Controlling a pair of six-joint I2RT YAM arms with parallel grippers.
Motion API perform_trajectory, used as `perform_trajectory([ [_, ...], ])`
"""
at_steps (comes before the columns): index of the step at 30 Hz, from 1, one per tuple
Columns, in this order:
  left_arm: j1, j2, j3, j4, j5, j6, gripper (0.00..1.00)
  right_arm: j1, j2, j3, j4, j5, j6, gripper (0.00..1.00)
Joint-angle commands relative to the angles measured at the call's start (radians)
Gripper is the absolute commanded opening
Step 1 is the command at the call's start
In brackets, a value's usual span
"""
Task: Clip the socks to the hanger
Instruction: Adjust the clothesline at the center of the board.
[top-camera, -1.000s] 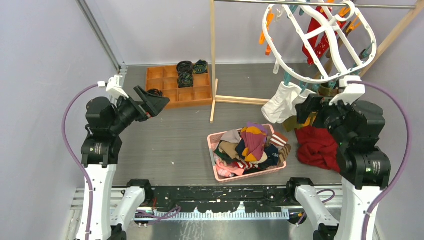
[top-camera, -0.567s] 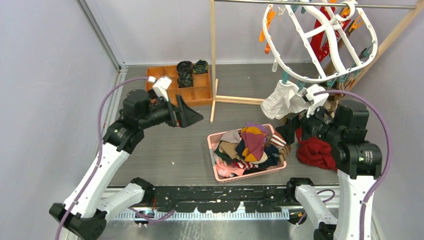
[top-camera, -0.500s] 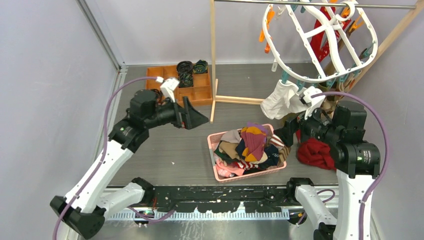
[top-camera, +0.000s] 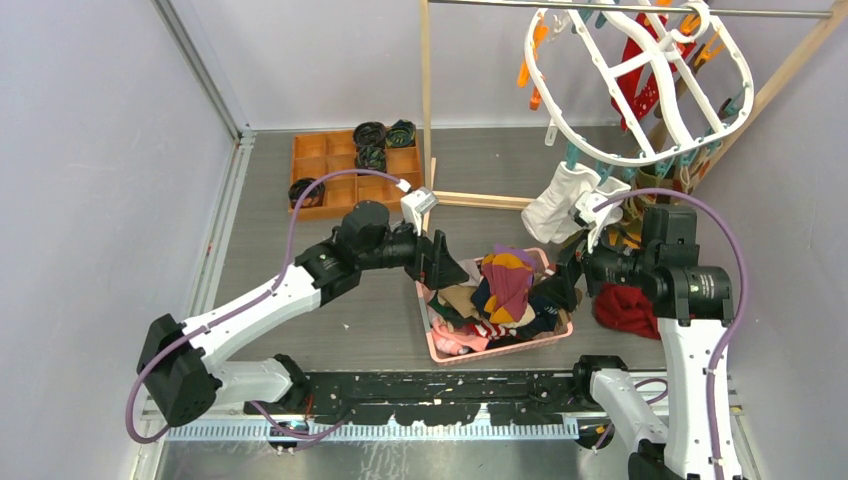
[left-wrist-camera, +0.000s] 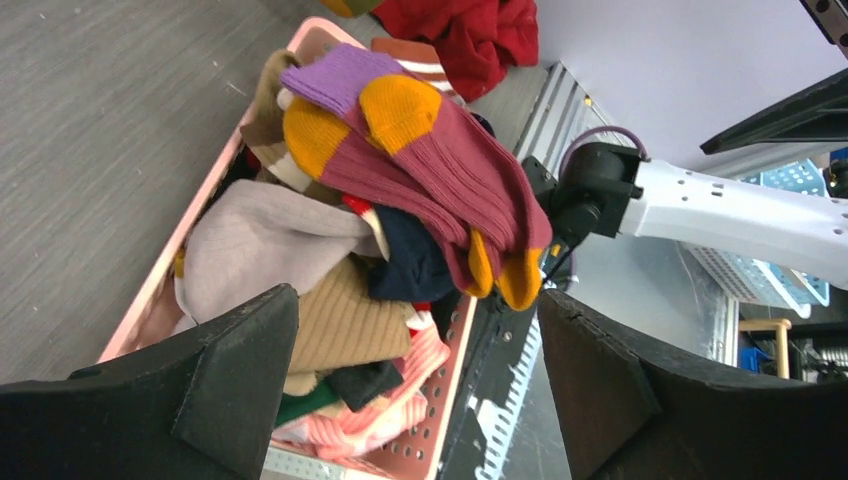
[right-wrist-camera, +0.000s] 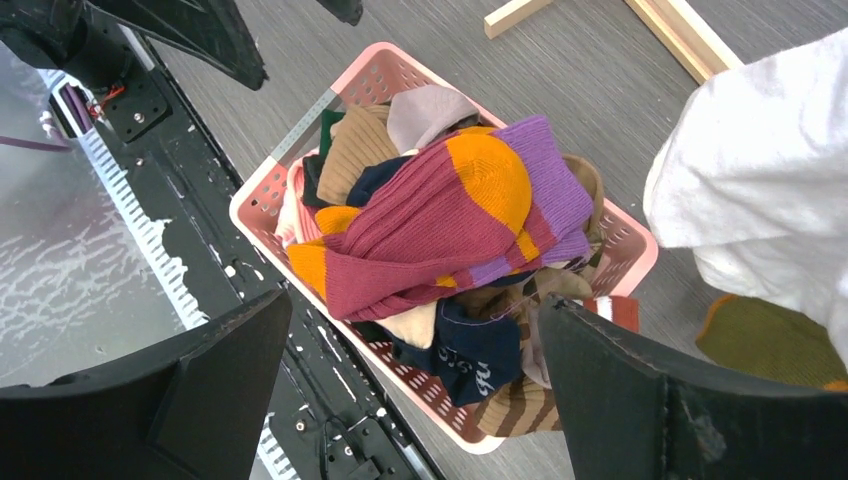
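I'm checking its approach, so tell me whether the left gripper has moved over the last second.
Yes. The left gripper has swung right and nearer the arm bases, from beside the orange tray to the pink basket's left rim.

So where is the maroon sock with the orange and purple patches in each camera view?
Top external: the maroon sock lies right of centre, topmost in the pink basket.
Left wrist: the maroon sock is in the upper middle.
Right wrist: the maroon sock is at the centre.
Shared landmark: the pink basket under it.
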Motion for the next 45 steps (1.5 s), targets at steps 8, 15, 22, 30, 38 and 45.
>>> perform_trajectory([
  [8,0.005,0.005,-0.055,0.419,-0.045,0.111,0.88,-0.003,0.049,0.155,0.321,-0.109,0.237,1.00],
  [15,0.110,0.013,0.041,0.339,-0.026,0.198,0.87,-0.003,0.230,0.499,0.379,-0.027,0.426,1.00],
  [22,0.332,0.046,0.116,0.385,0.048,0.107,0.82,-0.007,0.344,0.687,0.395,0.268,0.535,0.98],
  [30,0.404,0.169,0.264,0.402,0.005,0.201,0.80,-0.009,0.556,0.937,0.332,0.311,0.631,0.92],
  [38,0.450,0.424,0.391,0.678,-0.053,0.431,0.83,-0.009,0.570,0.895,0.370,0.286,0.688,0.92],
  [45,0.465,0.636,0.526,0.888,0.189,0.389,0.77,-0.009,0.551,0.872,0.344,0.285,0.654,0.92],
])
